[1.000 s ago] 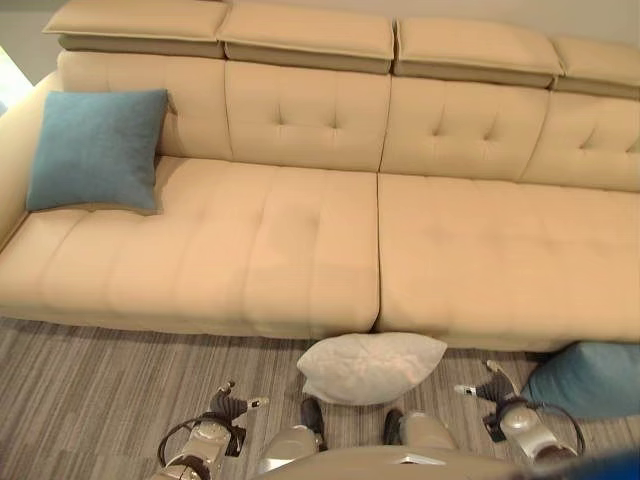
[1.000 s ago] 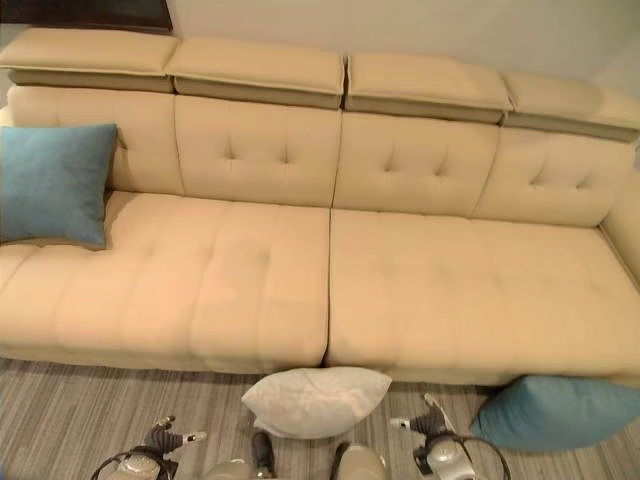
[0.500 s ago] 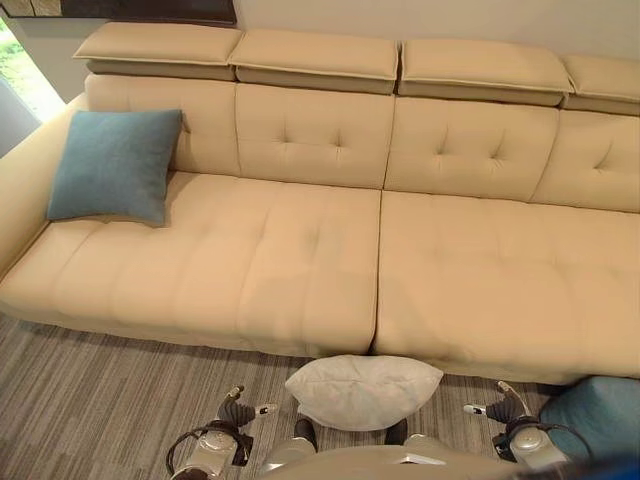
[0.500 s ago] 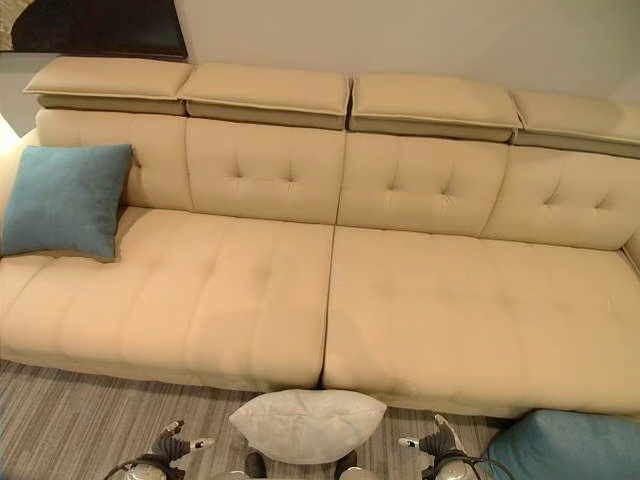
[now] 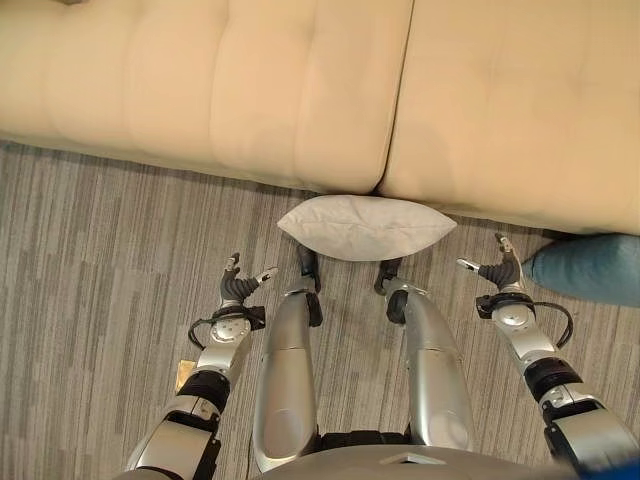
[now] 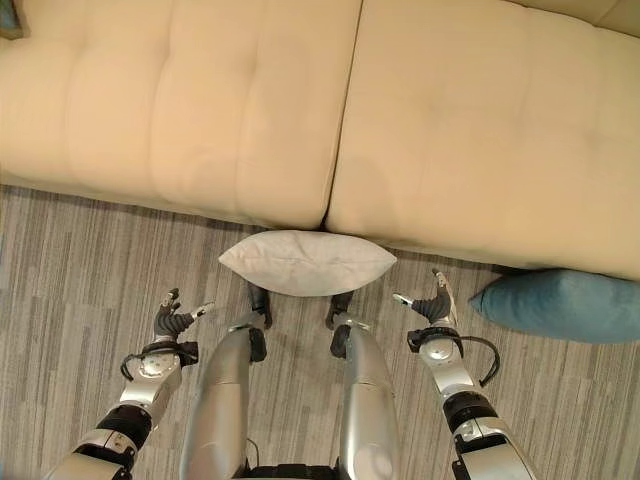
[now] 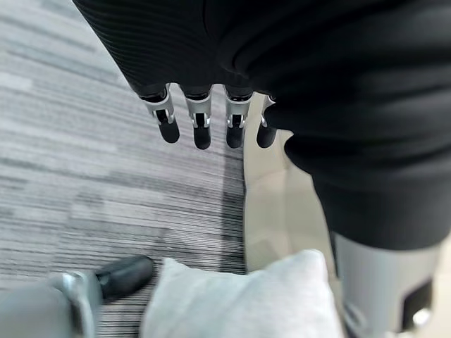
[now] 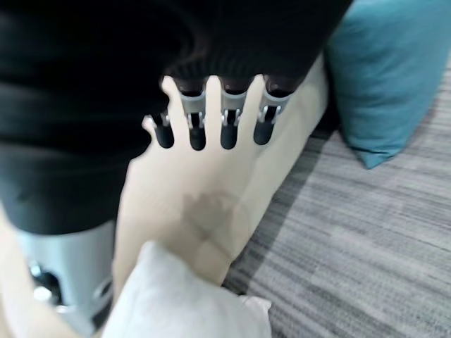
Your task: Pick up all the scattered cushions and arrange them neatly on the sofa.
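A white cushion (image 5: 365, 227) lies on the carpet against the front of the beige sofa (image 5: 300, 90), just below the seam between two seat sections. A blue cushion (image 6: 560, 304) lies on the floor to the right, against the sofa's edge. My left hand (image 5: 238, 285) hangs open over the carpet, left of the white cushion and apart from it. Right of that cushion, my right hand (image 5: 497, 270) is open too, between it and the blue cushion (image 8: 384, 70). Both hands are empty. The left wrist view shows the white cushion (image 7: 246, 299) past straight fingers (image 7: 201, 130).
Grey striped carpet (image 5: 100, 260) runs along the sofa front, with open floor to the left. The sofa seat (image 6: 480, 130) is a broad, flat surface above the cushions.
The camera has tipped down toward the floor, so the sofa back and the blue cushion on the seat have left the picture. Cushions on the floor lie as before; both hands stay open.
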{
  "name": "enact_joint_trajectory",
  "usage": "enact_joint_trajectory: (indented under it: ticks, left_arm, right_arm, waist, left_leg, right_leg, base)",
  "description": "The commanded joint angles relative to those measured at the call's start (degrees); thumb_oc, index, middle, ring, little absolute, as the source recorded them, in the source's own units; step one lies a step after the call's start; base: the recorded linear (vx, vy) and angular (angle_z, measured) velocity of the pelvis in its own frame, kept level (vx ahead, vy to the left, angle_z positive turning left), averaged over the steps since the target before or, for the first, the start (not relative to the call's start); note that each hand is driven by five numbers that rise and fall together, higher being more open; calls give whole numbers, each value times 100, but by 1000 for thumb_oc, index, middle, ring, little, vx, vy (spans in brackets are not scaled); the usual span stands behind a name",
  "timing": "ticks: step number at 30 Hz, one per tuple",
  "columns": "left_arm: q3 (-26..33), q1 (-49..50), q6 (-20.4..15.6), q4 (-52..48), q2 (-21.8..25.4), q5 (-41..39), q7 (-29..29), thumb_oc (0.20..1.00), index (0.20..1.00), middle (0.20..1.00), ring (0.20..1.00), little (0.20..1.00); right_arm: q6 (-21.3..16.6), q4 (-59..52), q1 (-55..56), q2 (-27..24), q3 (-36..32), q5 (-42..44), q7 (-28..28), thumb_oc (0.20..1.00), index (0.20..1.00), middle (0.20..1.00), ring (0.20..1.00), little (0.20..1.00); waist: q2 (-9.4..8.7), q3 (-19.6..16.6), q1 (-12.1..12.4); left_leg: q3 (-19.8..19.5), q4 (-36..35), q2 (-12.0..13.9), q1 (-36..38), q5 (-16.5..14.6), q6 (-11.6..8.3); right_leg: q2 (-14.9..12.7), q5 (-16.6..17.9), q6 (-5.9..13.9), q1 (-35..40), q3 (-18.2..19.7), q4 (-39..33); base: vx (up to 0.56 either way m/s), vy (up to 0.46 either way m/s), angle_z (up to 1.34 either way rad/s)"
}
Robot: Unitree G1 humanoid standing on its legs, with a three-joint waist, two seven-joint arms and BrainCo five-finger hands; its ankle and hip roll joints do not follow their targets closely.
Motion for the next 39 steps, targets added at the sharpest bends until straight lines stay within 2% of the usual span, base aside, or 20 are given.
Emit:
enact_joint_trajectory:
  ticks: [1,6,13,23,30,39]
  left_arm:
    - [-118,206,-244,-125,-122,-72,318,1000,1000,1000,1000,1000]
    - [-230,-266,-294,-211,-153,-174,490,1000,1000,1000,1000,1000]
    - [-417,-874,-277,-235,-68,-45,621,1000,1000,1000,1000,1000]
    - [-499,-1191,-221,-220,-124,19,788,1000,1000,1000,1000,1000]
    - [-507,-1204,-236,-391,-206,-180,841,1000,1000,1000,1000,1000]
    - [-690,-1535,-222,-684,-166,-129,942,1000,1000,1000,1000,1000]
  right_arm:
    - [-326,-180,194,-111,66,142,-435,1000,1000,1000,1000,1000]
    - [-475,-263,-169,8,125,290,-681,1000,1000,1000,1000,1000]
    - [-518,-173,-613,57,332,326,-713,1000,1000,1000,1000,1000]
    - [-551,-56,-868,133,444,389,-690,1000,1000,1000,1000,1000]
    - [-614,-417,-940,191,450,502,-721,1000,1000,1000,1000,1000]
    - [-723,-949,-1253,72,515,479,-815,1000,1000,1000,1000,1000]
  waist:
    - [165,-680,-53]
    - [200,-613,-109]
    - [158,-628,-191]
    - [122,-785,-226]
    - [160,-819,-243]
    - [300,-671,-310]
  left_leg:
    - [-84,-136,1,-255,-45,-41]
    - [-153,64,57,-1037,63,-56]
    - [-237,132,69,-1747,154,-80]
    - [-286,312,67,-2333,123,-76]
    - [-271,510,-44,-2878,92,8]
    - [-188,720,-140,-3569,167,67]
  right_leg:
    - [-104,-152,382,51,83,-85]
    - [-147,-107,373,-738,149,197]
    - [-207,-13,391,-1407,204,312]
    - [-270,-60,366,-2004,280,589]
    - [-303,-86,364,-2615,444,875]
    - [-284,-53,374,-3512,728,1285]
  base:
    - [-93,3,-15]
    - [-74,6,-12]
    - [-30,7,1]
    - [7,8,4]
    - [16,29,-1]
    - [-2,4,0]
